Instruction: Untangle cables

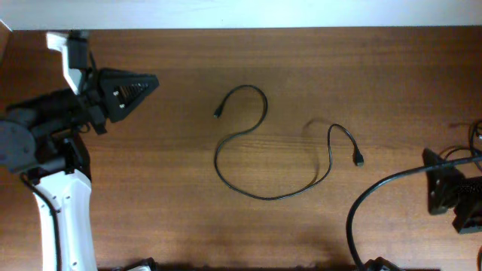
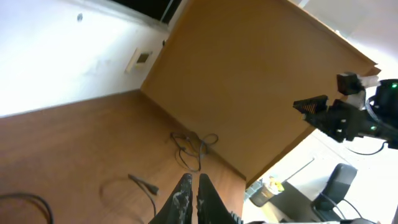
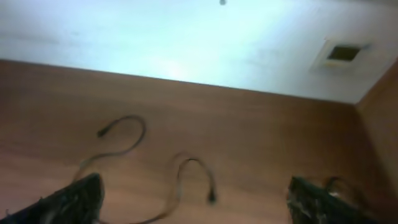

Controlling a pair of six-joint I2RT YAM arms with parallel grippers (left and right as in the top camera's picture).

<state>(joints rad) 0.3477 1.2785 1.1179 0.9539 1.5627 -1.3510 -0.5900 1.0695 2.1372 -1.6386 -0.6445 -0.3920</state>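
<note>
One thin black cable point(image 1: 263, 196) lies loose on the brown table in an open S curve. One plug point(image 1: 218, 114) points left and the other plug point(image 1: 359, 160) sits to the right. My left gripper point(image 1: 154, 82) hovers at the upper left, well apart from the cable, shut with nothing between its fingers point(image 2: 184, 190). The left wrist view shows a plug end point(image 2: 140, 182) just left of the fingertips. My right gripper point(image 1: 431, 181) is at the far right edge, open wide. In its wrist view the cable point(image 3: 186, 163) lies ahead between the spread fingers point(image 3: 78, 198).
A small tangle of thin black cords point(image 2: 193, 146) lies at the foot of a wooden panel point(image 2: 249, 81) on the table's right side. A thick black robot cable point(image 1: 361, 211) arcs across the front right. The white wall point(image 1: 241, 11) borders the far edge.
</note>
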